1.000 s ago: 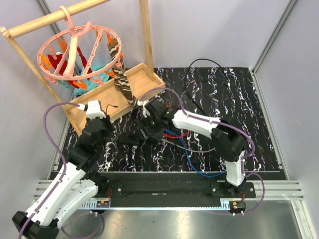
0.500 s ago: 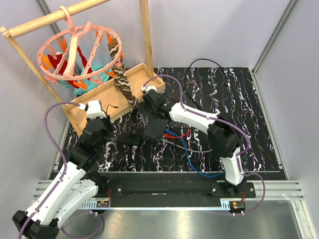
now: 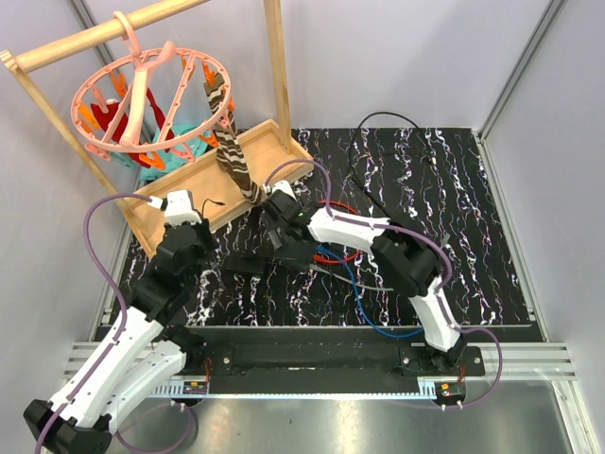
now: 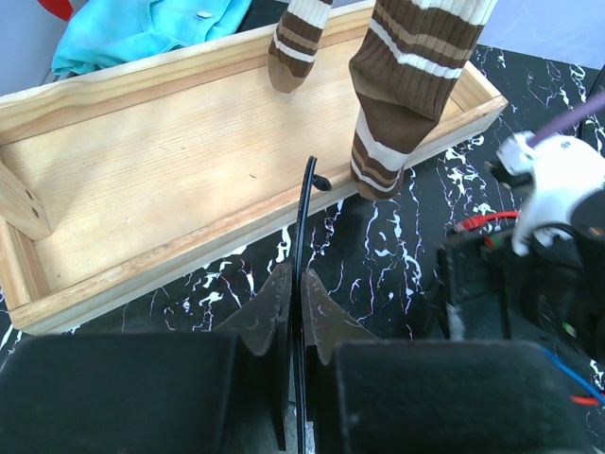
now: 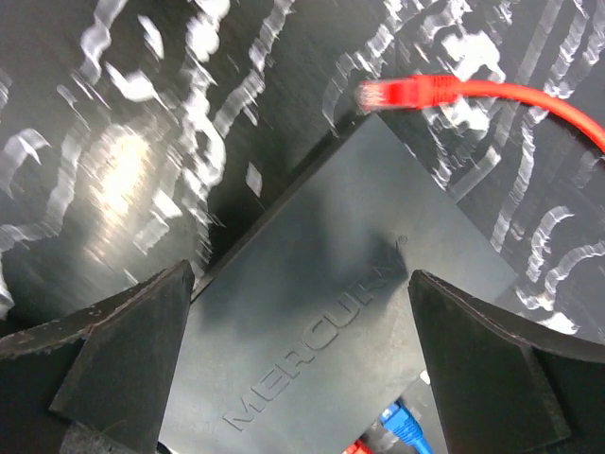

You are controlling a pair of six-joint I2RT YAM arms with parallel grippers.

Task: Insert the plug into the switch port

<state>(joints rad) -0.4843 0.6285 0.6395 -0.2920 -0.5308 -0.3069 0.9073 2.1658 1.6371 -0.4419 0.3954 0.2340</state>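
Observation:
My left gripper [image 4: 295, 274] is shut on a thin black cord [image 4: 304, 222] that rises to a small bent plug [image 4: 319, 182], held in front of the wooden tray. In the top view the left gripper [image 3: 194, 216] stands left of the flat black box [image 3: 295, 253]. My right gripper [image 5: 298, 279] hangs open just above that box [image 5: 378, 208], one finger over each side and nothing held between them. A blue plug [image 5: 406, 427] sits in the box's lower edge. I cannot make out the switch port itself.
A wooden tray [image 4: 142, 189] lies at the back left with brown striped socks [image 4: 406, 85] hanging into it from a pink hanger [image 3: 151, 95]. A red cable's plug [image 5: 406, 92] lies beside the box's far corner. Blue cable [image 3: 364, 303] loops near the front.
The right gripper has opened wider and shifted left over the black box. The left arm and its cord have stayed put.

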